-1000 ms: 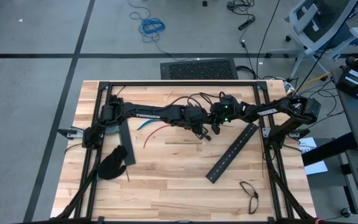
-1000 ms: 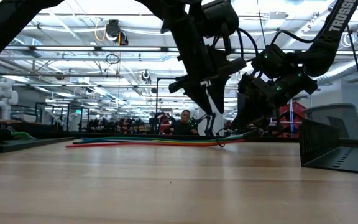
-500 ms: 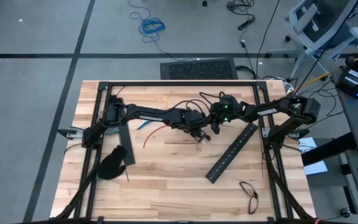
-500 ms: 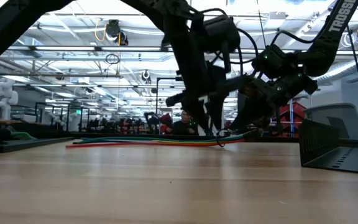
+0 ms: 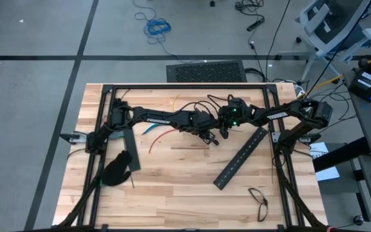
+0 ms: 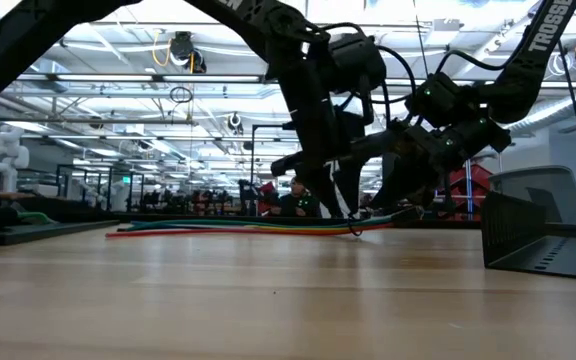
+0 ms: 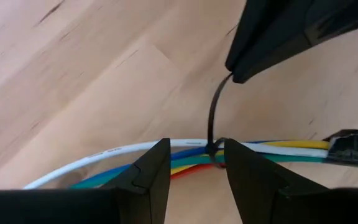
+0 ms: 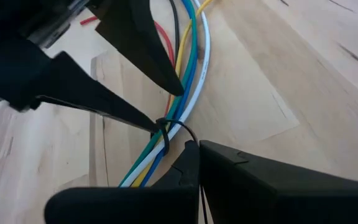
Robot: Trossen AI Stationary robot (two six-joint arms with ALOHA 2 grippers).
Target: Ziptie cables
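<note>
Since the earlier frame, the left gripper (image 7: 193, 163) had dropped lower, its spread fingers straddling the cables (image 7: 123, 155) at the ziptie (image 7: 215, 118) loop mid-table. Only the wrist views showed the right gripper (image 8: 194, 149) pinching the ziptie's tail.

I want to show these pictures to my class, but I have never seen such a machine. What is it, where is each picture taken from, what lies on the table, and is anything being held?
It is a robot with two dark arms at a wooden table. One picture looks straight down, one looks level across the table, and two come from cameras on the wrists.

On the table lie coloured cables, black slotted bars, a black glove and glasses.

The right gripper is shut on the tail of a ziptie looped around the cables. The left gripper straddles that loop, fingers apart.
</note>
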